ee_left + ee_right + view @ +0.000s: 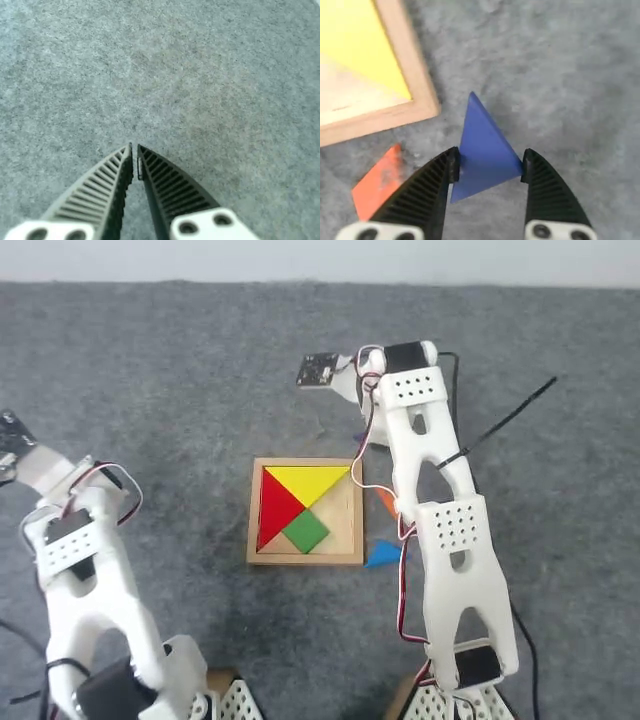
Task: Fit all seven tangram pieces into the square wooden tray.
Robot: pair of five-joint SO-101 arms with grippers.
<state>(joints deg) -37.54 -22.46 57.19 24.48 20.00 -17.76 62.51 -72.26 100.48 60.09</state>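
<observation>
Sitting on grey felt (150, 390), square wooden tray (305, 558) holds yellow triangle (305, 483), red triangle (272, 510), green square (305, 531). L wrist: ribbed left gripper (134, 147) nearly closed, empty. R wrist: right gripper (489, 157) pinches flat blue triangle (482, 150) just beside tray corner; orange piece (377, 185) near.

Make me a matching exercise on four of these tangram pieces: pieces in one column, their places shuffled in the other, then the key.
Pieces
1. yellow triangle
2. green square
3. orange piece
4. dark blue triangle

Places
A. on the mat, outside the tray
B. in the tray, along its far edge
C. in the right end effector
D. in the tray, on the side nearer the arms' bases

Pairs: 1-B, 2-D, 3-A, 4-C
</observation>
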